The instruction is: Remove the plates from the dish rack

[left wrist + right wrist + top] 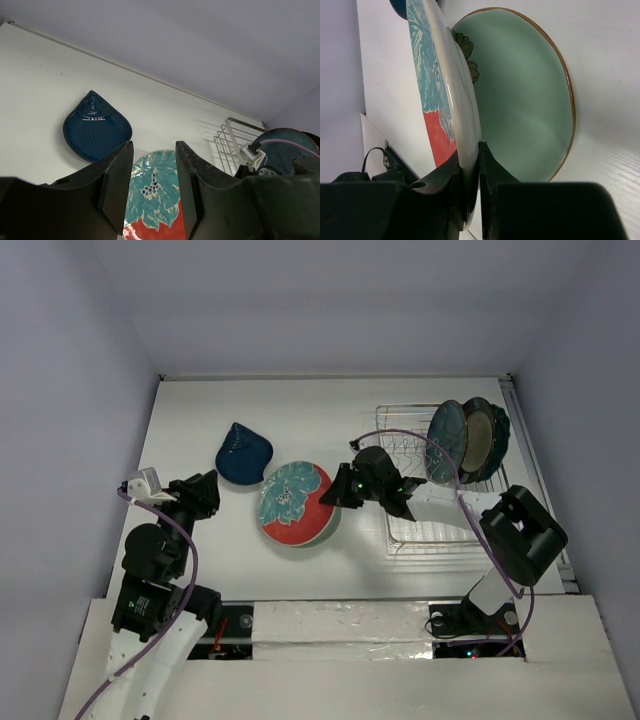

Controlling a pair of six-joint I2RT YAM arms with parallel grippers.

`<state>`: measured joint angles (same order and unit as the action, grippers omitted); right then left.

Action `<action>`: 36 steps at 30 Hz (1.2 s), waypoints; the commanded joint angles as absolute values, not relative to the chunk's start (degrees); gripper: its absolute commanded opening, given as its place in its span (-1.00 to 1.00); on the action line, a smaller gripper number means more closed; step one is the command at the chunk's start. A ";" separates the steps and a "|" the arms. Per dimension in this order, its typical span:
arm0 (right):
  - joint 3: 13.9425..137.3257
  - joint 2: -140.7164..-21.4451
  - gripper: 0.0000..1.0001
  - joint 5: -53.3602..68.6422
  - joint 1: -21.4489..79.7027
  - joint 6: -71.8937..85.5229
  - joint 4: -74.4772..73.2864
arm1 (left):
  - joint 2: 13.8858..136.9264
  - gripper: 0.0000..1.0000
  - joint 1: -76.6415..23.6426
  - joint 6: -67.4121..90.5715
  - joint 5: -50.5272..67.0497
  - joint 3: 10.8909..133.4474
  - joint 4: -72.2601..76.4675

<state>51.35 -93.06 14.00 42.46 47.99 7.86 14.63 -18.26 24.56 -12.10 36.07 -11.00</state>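
Floral plate [292, 498]: glossy, with a teal bloom over red; I see it mid-bench [200, 410], just left of the dish rack [430, 535].
Right tool [469, 162]: pinching the floral plate's rim.
Left tool [154, 155]: spread, empty.

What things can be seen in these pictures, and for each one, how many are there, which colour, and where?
shell-shaped plate: one, dark blue, flat on the table, left of centre
teal-and-red plate: one, teal flower on red, tilted above the pale green plate
pale green plate: one, brown rim, lying on the table
dark teal plate: one, upright in the dish rack
olive-centred plate: one, teal rim, upright behind it
dish rack: one, chrome wire, right side
table: one, white
left end effector: one, black, open, empty
right end effector: one, black, shut on the teal-and-red plate's rim
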 commanded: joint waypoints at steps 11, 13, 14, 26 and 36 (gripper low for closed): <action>50.01 -92.90 -0.13 12.05 43.15 44.83 11.36 | 14.94 -0.27 -18.46 24.52 -11.87 36.47 -9.23; 50.10 -92.73 0.02 10.91 43.15 43.51 9.85 | 14.94 -0.27 -18.46 24.52 -11.87 36.56 -9.14; 50.18 -92.46 0.09 10.12 43.15 43.07 8.36 | 14.94 -0.27 -18.46 24.52 -11.87 36.48 -9.14; 52.73 -90.43 0.75 -2.81 44.21 37.27 -6.06 | 13.89 -0.27 -18.46 24.52 -11.87 36.56 -9.23; 55.89 -76.49 0.39 -12.29 45.44 34.46 -13.70 | 13.71 -0.27 -18.46 24.52 -11.87 36.48 -9.23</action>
